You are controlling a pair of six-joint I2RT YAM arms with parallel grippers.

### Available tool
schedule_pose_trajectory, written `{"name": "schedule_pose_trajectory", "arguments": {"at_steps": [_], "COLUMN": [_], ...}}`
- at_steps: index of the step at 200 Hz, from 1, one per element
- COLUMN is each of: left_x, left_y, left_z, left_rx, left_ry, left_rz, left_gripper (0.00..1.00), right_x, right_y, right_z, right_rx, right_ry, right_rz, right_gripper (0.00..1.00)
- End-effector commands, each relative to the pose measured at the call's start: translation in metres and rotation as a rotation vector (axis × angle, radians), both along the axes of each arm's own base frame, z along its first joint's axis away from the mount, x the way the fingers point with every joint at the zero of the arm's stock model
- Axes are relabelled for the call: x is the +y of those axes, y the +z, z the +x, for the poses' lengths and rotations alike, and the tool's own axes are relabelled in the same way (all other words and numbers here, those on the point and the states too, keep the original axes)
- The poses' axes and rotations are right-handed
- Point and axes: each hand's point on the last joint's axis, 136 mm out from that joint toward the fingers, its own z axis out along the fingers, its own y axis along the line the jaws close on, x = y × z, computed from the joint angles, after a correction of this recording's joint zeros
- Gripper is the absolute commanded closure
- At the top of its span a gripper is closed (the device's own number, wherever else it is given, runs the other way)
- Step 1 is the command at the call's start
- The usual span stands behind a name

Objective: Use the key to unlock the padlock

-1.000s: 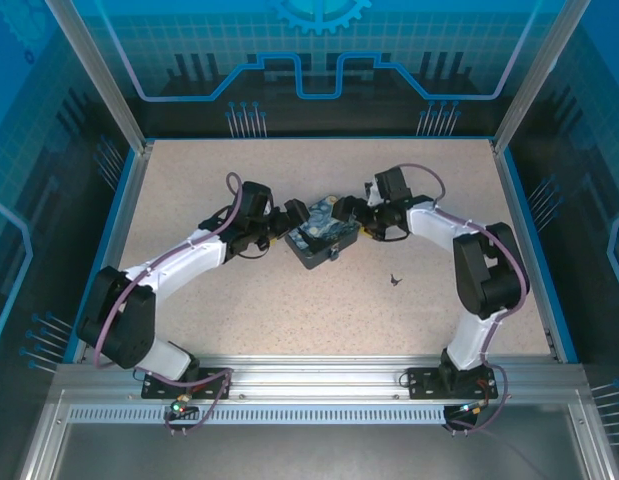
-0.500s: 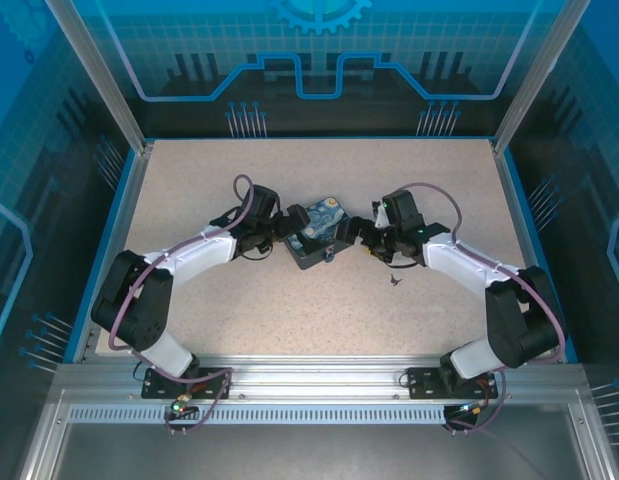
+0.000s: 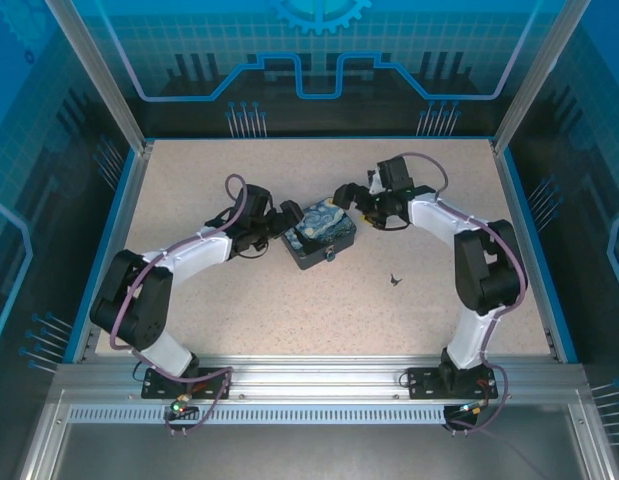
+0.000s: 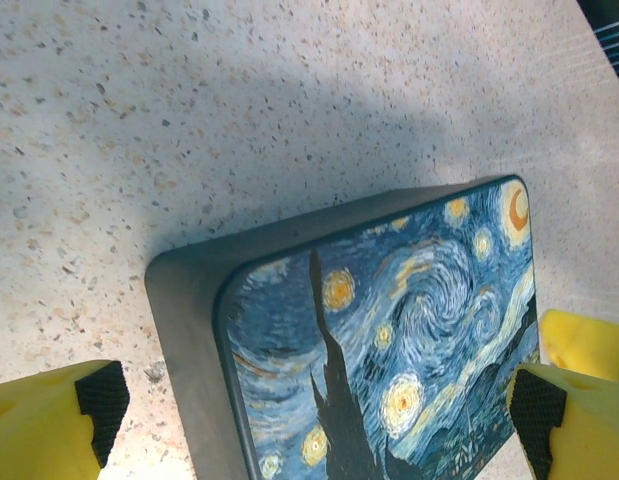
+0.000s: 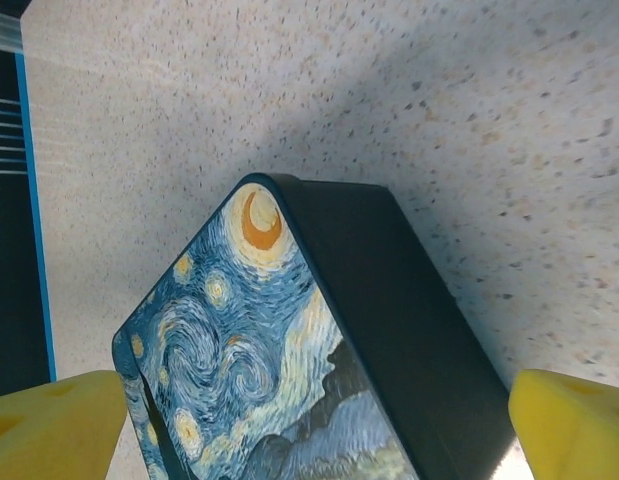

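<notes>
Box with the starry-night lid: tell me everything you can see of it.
The box is a flat rectangle with rounded corners. It has plain dark grey sides and a top printed with a swirling blue-and-yellow night sky, an orange crescent moon and a dark cypress. It looks closed and lies flat on the speckled table, turned askew near the middle. The left gripper and right gripper, both open, straddle it from opposite ends. Whether either one touches it cannot be told.

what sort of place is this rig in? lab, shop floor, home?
Probably a purpose-built robot cell in a lab or demo booth, not a home: a speckled tabletop fenced by blue circuit-print panels, with a slotted aluminium rail along the near edge.
</notes>
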Motion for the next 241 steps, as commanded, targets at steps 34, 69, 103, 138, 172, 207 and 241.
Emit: {"name": "schedule_pose_trajectory", "arguments": {"at_steps": [34,69,103,138,172,207,241], "left_x": [-0.005,-0.012,-0.019,-0.029,-0.031,-0.017,-0.008], "left_y": [-0.003,-0.014,-0.018,-0.019,-0.021,-0.026,-0.026], "left_z": [0.019,0.023,0.025,0.025,0.015,-0.001,-0.013], "left_rx": [0.018,0.039,0.040,0.039,0.035,0.024,0.001], "left_ry": [-0.016,-0.027,-0.031,-0.048,-0.047,-0.016,-0.010], "left_rz": [-0.090,-0.117,-0.141,-0.148,-0.155,-0.124,-0.109], "left_gripper": [0.01,0.01,0.01,0.01,0.01,0.01,0.01], "right_x": [0.037,0.048,0.062,0.028,-0.023,-0.059,-0.051], "right_y": [0.003,0.007,0.008,0.001,0.005,-0.002,0.007], "right_z": [-0.036,-0.071,-0.099,-0.108,-0.111,-0.123,-0.128], "right_rx": [0.043,0.047,0.055,0.037,0.007,0.024,0.012], "right_ry": [0.097,0.130,0.150,0.059,-0.041,-0.084,-0.054], "right_rz": [0.101,0.131,0.140,-0.001,-0.155,-0.200,-0.077], "right_gripper": [0.01,0.01,0.00,0.00,0.00,0.00,0.00]}}
